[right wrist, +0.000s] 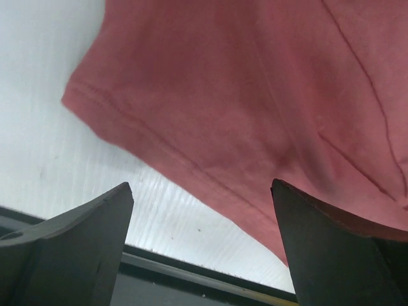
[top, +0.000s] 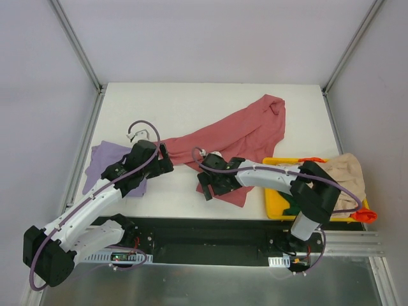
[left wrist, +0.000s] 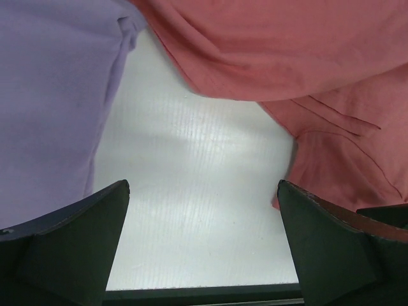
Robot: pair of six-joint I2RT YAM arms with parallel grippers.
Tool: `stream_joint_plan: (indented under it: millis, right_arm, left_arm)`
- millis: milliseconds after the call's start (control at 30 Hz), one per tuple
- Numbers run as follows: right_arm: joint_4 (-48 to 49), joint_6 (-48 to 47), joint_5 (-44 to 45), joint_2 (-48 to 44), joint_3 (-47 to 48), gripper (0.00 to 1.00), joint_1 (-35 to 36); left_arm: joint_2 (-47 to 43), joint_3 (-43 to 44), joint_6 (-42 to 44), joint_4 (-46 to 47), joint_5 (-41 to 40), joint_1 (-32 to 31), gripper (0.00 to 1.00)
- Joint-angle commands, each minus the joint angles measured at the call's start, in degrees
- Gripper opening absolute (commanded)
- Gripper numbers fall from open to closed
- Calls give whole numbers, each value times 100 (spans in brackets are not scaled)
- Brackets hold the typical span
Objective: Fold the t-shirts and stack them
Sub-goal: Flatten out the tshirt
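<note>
The large pink-red t-shirt [top: 239, 137] lies crumpled in a diagonal band from the far right to the table's middle. The lavender t-shirt [top: 104, 162] lies flat at the left. My left gripper [top: 164, 159] is open and empty, raised over bare table between the lavender shirt [left wrist: 51, 95] and the pink-red shirt [left wrist: 306, 70]. My right gripper [top: 206, 186] is open and empty at the pink-red shirt's near hem [right wrist: 255, 121]. In the left wrist view the left gripper [left wrist: 203, 185] has only table between its fingers. The right gripper [right wrist: 201, 185] has the hem just beyond its fingertips.
A yellow bin [top: 275, 201] stands at the near right, holding a beige shirt [top: 347, 173], a green piece [top: 292, 210] and an orange-red piece [top: 366, 215]. The table's near edge [right wrist: 191, 268] is close under the right gripper.
</note>
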Motion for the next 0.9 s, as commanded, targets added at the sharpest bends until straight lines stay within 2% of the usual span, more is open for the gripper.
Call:
stream_joint_plan:
  millis: [0,133,233,400,500,567,700,867]
  right_arm:
    - [-178,576,186,452,331,91,-7]
    - [-468,787,475,682,297,88,-25]
    - [-583,945,643,796,165,76,-173]
    - [-540,788,985,858,50,28,-1024]
    - [-469,393,1065,753,260,15,-1578]
    - [-399,103,968,543,471,1,-2061]
    - [-241,-538,678,-221,1024,1,-3011]
    - [-459,-1172,222,-916,1991,0,-3829]
  left_arm:
    - [-112,29,-145,-311,-647,90,99]
    - [-112,38,-171,-364,-727,108,99]
    - [-120,47,-189,-373,-744,125,99]
    - [-120,73,-180,-382,-744,160,99]
    - [-68,108,-119,-382,-718,160,99]
    - [37,196,-31,-382,-639,169,99]
    - [310,371,101,-373,-551,178,99]
    - [705,635,347,-268,-244,178,99]
